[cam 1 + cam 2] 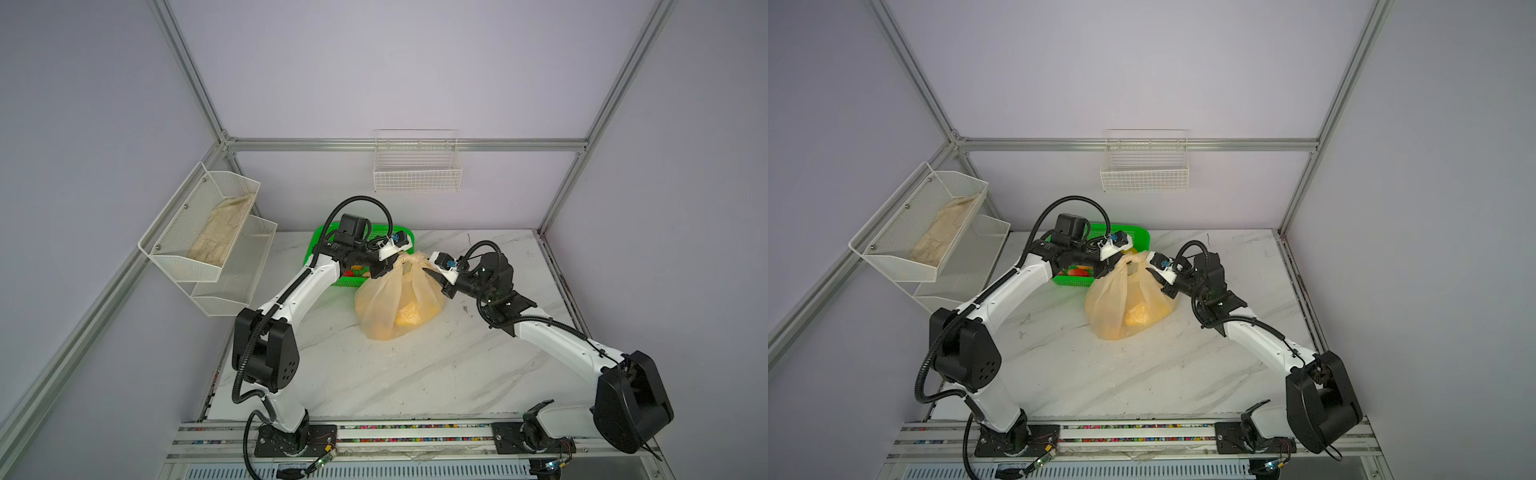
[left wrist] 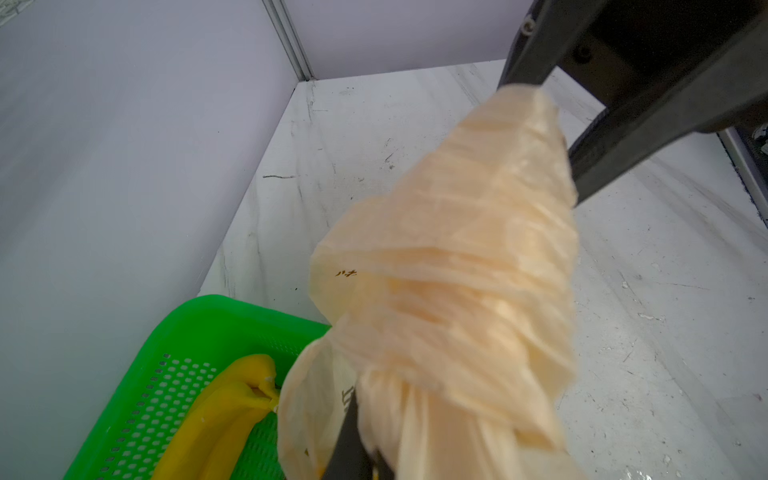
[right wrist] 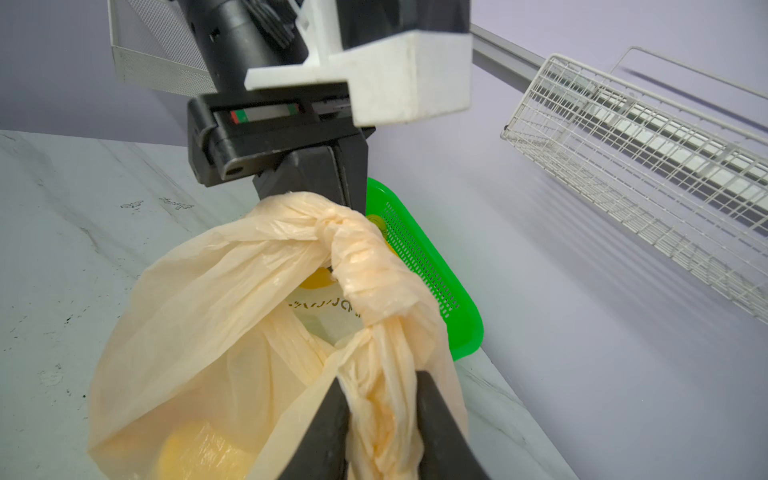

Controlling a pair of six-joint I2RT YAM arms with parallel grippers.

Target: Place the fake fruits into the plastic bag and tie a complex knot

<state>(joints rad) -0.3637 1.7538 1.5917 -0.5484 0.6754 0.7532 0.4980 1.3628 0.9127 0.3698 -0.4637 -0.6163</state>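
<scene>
The plastic bag [image 1: 390, 307] stands on the marble table, with yellow fake fruits [image 1: 409, 318] showing through it. Its two handle strips are pulled up and wound round each other into a knot-like lump [image 3: 338, 228]. My left gripper [image 1: 392, 266] is shut on one twisted strip [image 2: 457, 291] just above the lump. My right gripper [image 3: 380, 395] is closing on the other strip [image 3: 382, 407], and the plastic fills the gap between its fingers [image 3: 328, 428]. More fruits lie in the green basket: a banana bunch [image 2: 232, 407] and a red one [image 1: 1077, 272].
The green perforated basket [image 1: 405, 230] stands right behind the bag, under my left arm. A white wire basket [image 1: 417, 174] hangs on the back wall. A white mesh shelf [image 1: 199, 266] with a beige cloth [image 1: 220, 232] is on the left wall.
</scene>
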